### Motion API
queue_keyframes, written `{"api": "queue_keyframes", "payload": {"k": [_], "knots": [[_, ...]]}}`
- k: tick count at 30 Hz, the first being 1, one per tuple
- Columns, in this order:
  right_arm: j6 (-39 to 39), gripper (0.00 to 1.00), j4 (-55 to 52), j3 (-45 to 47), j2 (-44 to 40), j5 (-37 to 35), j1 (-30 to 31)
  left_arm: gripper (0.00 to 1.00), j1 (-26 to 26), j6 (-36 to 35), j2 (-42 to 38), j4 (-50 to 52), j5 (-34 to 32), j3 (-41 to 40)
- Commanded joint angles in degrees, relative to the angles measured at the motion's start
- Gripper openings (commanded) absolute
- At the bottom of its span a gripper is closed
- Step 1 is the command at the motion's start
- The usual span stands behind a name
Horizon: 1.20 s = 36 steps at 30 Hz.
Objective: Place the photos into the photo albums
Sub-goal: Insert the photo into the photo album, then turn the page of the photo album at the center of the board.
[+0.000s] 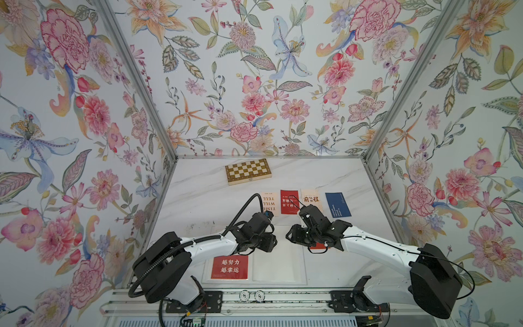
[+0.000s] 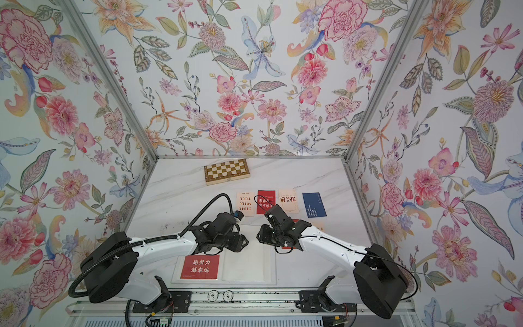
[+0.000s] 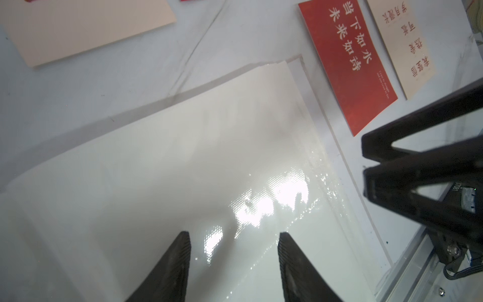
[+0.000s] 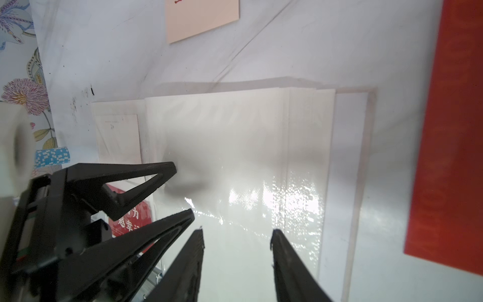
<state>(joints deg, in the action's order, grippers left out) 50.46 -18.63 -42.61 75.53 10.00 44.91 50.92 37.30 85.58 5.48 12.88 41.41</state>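
**Both grippers open over the album's empty page**

The white album [image 1: 278, 267] lay open at the front middle of the marble table [image 1: 198, 198], between the two arms. Its left page held a red card [image 1: 229, 267] with white Chinese lettering inside the sleeve. The right page was a bare, shiny sleeve. The left gripper [image 3: 232, 240] and the right gripper [image 4: 236, 235] both hung low over that right page, facing each other with their tips close together. Each had its jaws apart with nothing between them. Whether any fingertip touched the plastic could not be told.

Behind the album, four more cards lay in a row, apart from one another: a cream "TIME WILL TELL" card [image 1: 270, 203], a second red card [image 1: 289, 201], a cream card with dark characters [image 1: 311, 198] and a navy card [image 1: 338, 204]. In the left wrist view, a third red card [image 3: 347, 65] lay just beside the album's right edge, with another cream card [image 3: 402, 47] next to it. A checkered box [image 1: 247, 171] sat near the back wall, well apart from the cards.
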Motion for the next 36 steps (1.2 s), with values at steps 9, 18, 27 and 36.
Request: {"api": "queue_keyframes", "payload": {"k": [9,18,27,36], "knots": [[-1.15,0.44,1.33,0.27,2.44,0.18,0.58,0.53,-0.07,-1.18,-0.92,7.97,-6.65,0.0],[-1.13,0.44,4.09,-1.34,6.65,1.08,1.94,0.53,-1.35,-1.05,-3.57,8.28,-7.25,-3.07],[-1.5,0.45,5.36,-2.02,9.35,1.16,1.9,0.53,-2.52,-0.64,-5.11,7.58,-6.65,-5.47],[-1.5,0.45,6.32,-2.39,10.95,1.6,2.24,0.53,-3.02,-0.71,-5.16,6.67,-5.94,-6.44]]}}
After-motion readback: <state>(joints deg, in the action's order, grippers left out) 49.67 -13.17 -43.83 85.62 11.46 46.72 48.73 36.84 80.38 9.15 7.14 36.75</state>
